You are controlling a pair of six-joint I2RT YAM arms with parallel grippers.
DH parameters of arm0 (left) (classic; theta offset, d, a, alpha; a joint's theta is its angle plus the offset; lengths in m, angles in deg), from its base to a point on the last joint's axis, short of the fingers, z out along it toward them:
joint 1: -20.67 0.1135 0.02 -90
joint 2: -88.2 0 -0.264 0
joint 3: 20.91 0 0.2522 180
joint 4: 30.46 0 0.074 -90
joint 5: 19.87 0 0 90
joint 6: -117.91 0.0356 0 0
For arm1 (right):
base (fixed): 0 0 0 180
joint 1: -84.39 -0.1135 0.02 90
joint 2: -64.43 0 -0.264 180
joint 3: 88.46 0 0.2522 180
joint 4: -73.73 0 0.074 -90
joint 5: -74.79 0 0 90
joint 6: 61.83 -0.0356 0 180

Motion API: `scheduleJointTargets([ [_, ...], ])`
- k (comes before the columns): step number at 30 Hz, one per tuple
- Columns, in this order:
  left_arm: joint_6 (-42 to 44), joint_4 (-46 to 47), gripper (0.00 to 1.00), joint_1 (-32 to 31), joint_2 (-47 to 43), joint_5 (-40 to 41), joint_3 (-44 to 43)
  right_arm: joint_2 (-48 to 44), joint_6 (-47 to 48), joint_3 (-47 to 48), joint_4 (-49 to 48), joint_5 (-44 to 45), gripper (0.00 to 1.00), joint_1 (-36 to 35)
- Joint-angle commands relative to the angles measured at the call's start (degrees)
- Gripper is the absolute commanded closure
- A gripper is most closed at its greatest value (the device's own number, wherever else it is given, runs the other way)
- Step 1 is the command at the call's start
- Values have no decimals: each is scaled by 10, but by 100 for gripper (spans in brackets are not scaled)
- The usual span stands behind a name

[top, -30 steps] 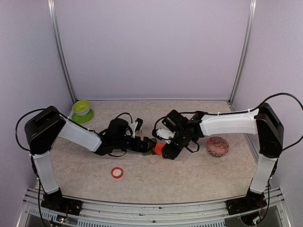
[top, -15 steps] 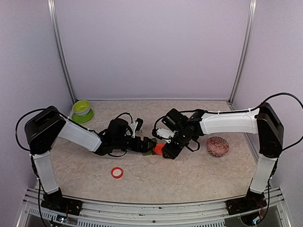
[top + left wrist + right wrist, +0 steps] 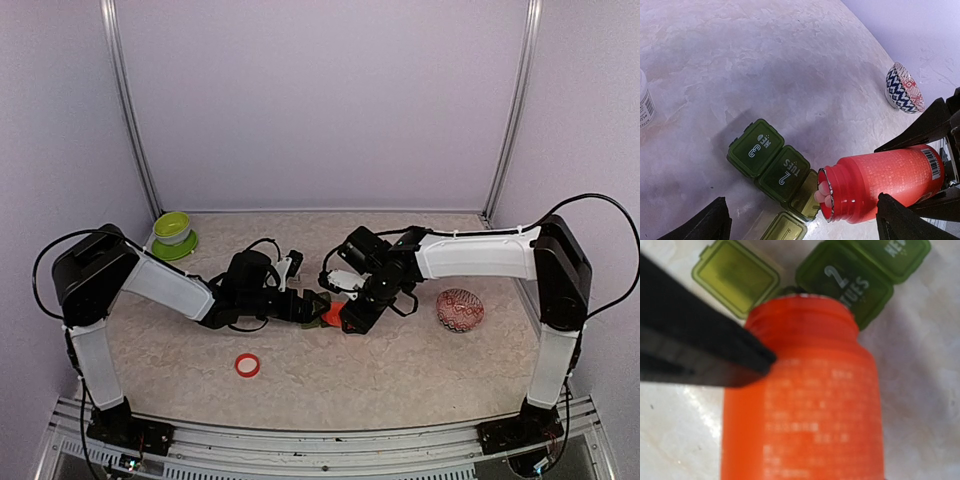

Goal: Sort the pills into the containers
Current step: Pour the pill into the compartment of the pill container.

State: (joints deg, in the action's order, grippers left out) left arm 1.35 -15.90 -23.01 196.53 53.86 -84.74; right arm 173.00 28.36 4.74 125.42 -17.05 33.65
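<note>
Red bottle [image 3: 880, 185]: we log it pinched in right gripper [image 3: 351, 314], hardly moved since a second ago, mouth now over open end box of containers [image 3: 771, 167], lower centre. Pills [image 3: 823, 192] at lip; pour imminent, we judge. Left gripper [image 3: 313, 308] spread, empty.

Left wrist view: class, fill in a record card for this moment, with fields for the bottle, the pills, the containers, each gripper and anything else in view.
bottle: red pill bottle, uncapped, lying tipped, mouth above the open box
pills: pale pills crowded at the bottle's mouth
containers: three joined dark green containers; "3 WED" and "2 TUES" lids shut, third lid open
right gripper: shut on the bottle
left gripper: open, fingers wide to either side of the containers
other: patterned bowl, farther back on the table
</note>
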Motion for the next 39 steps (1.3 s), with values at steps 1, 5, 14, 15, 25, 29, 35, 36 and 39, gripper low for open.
scheduleJointTargets([
  [1, -1, 9, 1, 4, 10, -11, 3, 5, 4, 19, 14, -10, 68, 7],
  [5, -1, 9, 1, 4, 11, -13, 2, 9, 6, 28, 27, -12, 68, 9],
  [14, -1, 10, 2, 4, 12, -16, 2, 15, 6, 47, 45, -13, 67, 12],
  [15, -2, 10, 2, 4, 12, -17, 2, 18, 7, 50, 48, -10, 67, 12],
  [25, -2, 10, 2, 4, 14, -17, 2, 34, 10, 73, 65, -10, 67, 13],
  [29, -3, 10, 2, 4, 14, -17, 1, 39, 11, 81, 69, -13, 67, 13],
  [35, -2, 11, 2, 4, 14, -17, 1, 37, 11, 74, 62, -20, 67, 13],
  [36, -2, 11, 2, 4, 14, -17, 1, 36, 11, 71, 59, -21, 67, 13],
  [39, -2, 11, 2, 4, 15, -17, 1, 31, 11, 65, 54, -22, 67, 13],
])
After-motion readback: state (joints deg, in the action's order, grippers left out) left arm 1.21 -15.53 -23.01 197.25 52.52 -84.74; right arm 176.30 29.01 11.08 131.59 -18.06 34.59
